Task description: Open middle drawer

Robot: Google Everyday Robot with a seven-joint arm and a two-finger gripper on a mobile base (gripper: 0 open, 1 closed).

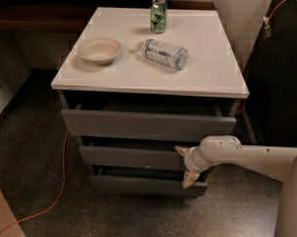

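The middle drawer (130, 157) is a plain grey flat front, second of three under the white top. It sticks out slightly, with a dark gap above it. My gripper (186, 164) is at the drawer's right end. One pale fingertip (180, 150) sits at the drawer's top edge and the other (189, 179) hangs below it, so the fingers are spread over the drawer's right end. My white arm (246, 157) reaches in from the right.
The top drawer (148, 125) is the widest and juts out above; the bottom drawer (143, 184) lies below. On the white top (207, 78) are a bowl (99, 51), a lying water bottle (164, 53) and a green can (158, 15). An orange cable (59, 191) runs on the floor at left.
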